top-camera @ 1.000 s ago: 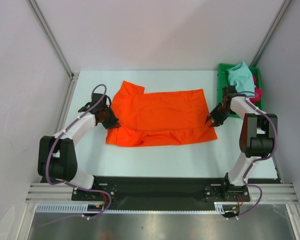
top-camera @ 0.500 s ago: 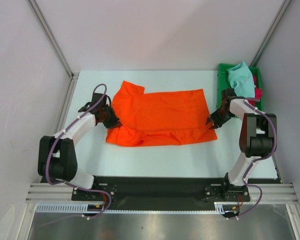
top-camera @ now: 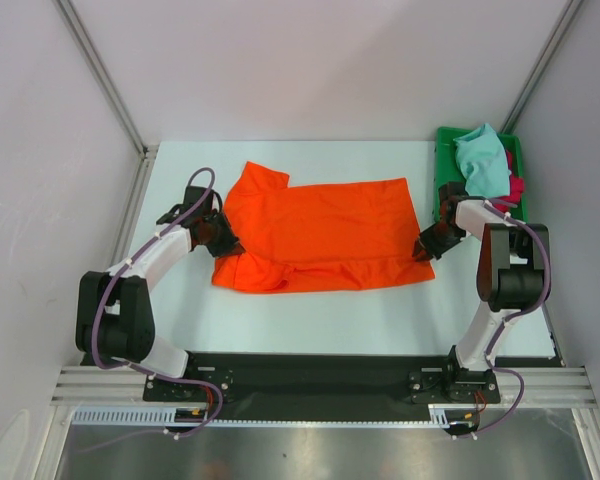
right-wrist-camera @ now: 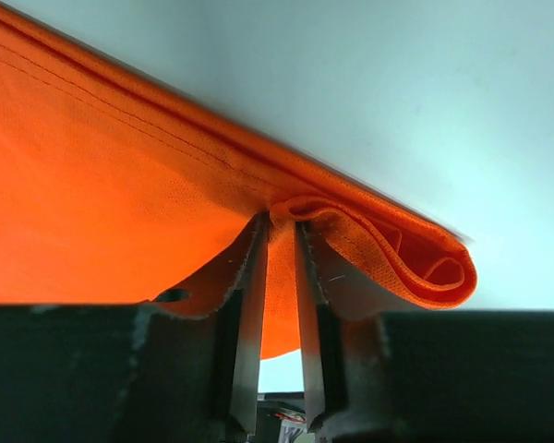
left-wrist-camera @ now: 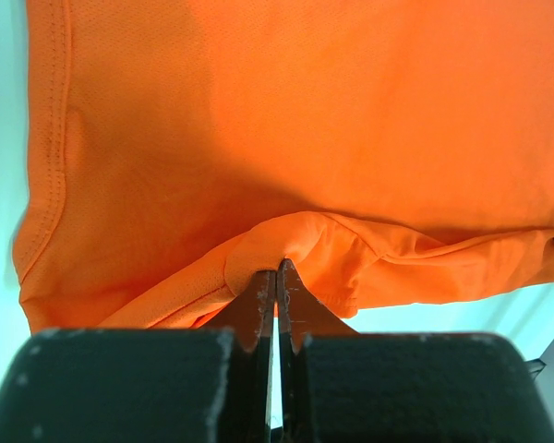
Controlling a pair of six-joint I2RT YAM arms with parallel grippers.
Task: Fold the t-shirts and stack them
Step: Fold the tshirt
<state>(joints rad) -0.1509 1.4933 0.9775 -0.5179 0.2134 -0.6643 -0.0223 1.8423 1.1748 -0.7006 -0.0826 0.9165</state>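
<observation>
The orange t-shirt [top-camera: 320, 235] lies spread on the table, with its near edge folded over. My left gripper [top-camera: 227, 246] is at its near left corner, shut on a bunched fold of orange cloth [left-wrist-camera: 286, 242]. My right gripper [top-camera: 421, 247] is at the near right corner. Its jaws are closed on the doubled orange hem [right-wrist-camera: 369, 242], with cloth between them. The light teal t-shirt [top-camera: 480, 160] and the crimson red t-shirt [top-camera: 517, 188] lie crumpled in the green tray [top-camera: 445, 140] at the back right.
The green tray stands against the right wall, just behind my right arm. White walls and metal posts enclose the table on the left, back and right. Bare table [top-camera: 320, 315] shows in front of the shirt.
My right gripper has moved slightly left and down onto the shirt's right corner and closed on the hem. My left gripper has stayed in place on the cloth.
</observation>
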